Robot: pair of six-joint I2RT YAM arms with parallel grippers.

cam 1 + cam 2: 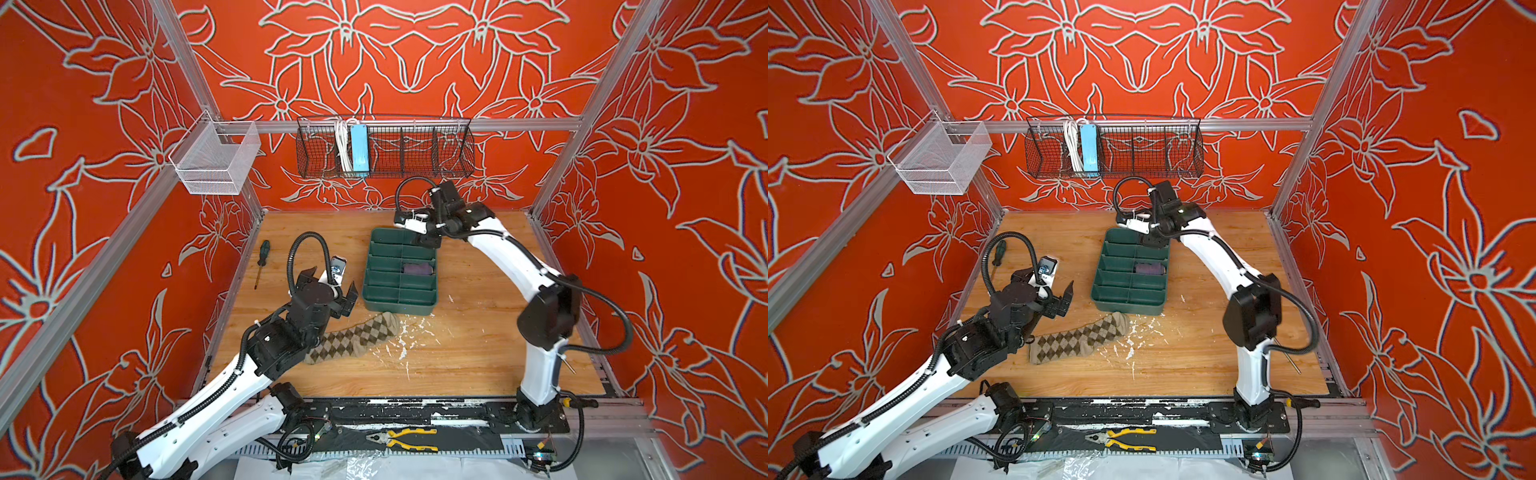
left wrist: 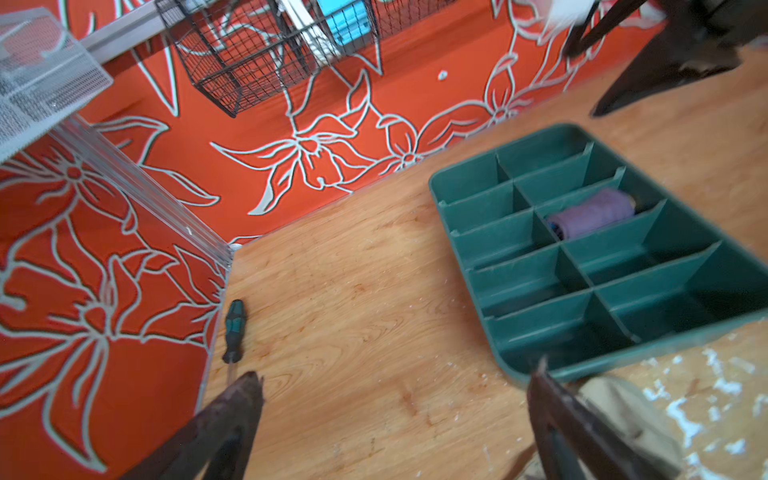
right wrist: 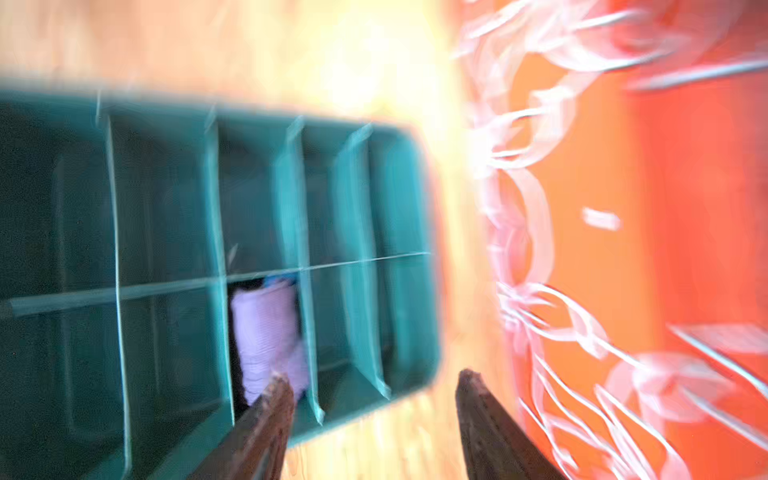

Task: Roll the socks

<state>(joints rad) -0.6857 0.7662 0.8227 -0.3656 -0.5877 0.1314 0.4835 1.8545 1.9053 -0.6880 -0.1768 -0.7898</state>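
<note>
Socks are sitting at two different stages. The purple sock is lying as a tight roll inside the green tray, in the middle row, in the compartment on the right arm's side; a dark bit of it is showing at one end in the left wrist view. The argyle sock is lying flat and full length on the table, with no roll started. Its toe end is resting just beside the tray's near wall, and whether the two are touching I cannot tell; its cuff end is disappearing under the left arm.

So I am judging the job to be about half done: one sock is rolled and stowed, and the argyle one is waiting to be rolled from one end and then, most likely, put in a free compartment.

The left pincer is hovering above bare table, between the screwdriver and the tray, with its jaws standing wide and nothing between them. The right pincer is hanging over the tray's far end with its jaws apart and also gripping nothing; its wrist view is heavily blurred.

As for writing, no brand, label or lettering is showing up legibly anywhere. The blue power strip in the black wire basket is looking plain, and the tray and both socks are carrying no readable marks.
</note>
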